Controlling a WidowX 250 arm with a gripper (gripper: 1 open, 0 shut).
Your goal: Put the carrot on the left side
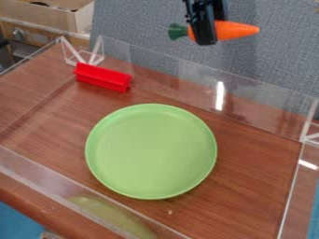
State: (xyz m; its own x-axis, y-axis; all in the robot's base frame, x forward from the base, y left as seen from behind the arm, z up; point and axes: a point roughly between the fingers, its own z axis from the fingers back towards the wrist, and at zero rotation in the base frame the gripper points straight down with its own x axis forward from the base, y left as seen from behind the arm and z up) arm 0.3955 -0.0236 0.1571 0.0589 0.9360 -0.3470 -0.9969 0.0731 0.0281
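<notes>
The carrot (pixel 232 31), orange with a green stub at its thick end, hangs high above the table near the top of the camera view. It lies roughly level, tip pointing right. My gripper (pixel 201 31) is shut on its thick end, with the dark fingers coming down from the top edge. The carrot is well above the far side of the table, beyond the green plate (pixel 151 150).
A red rectangular block (pixel 103 77) lies at the back left. Clear plastic walls (pixel 249 93) ring the wooden table. Cardboard boxes stand behind at the top left.
</notes>
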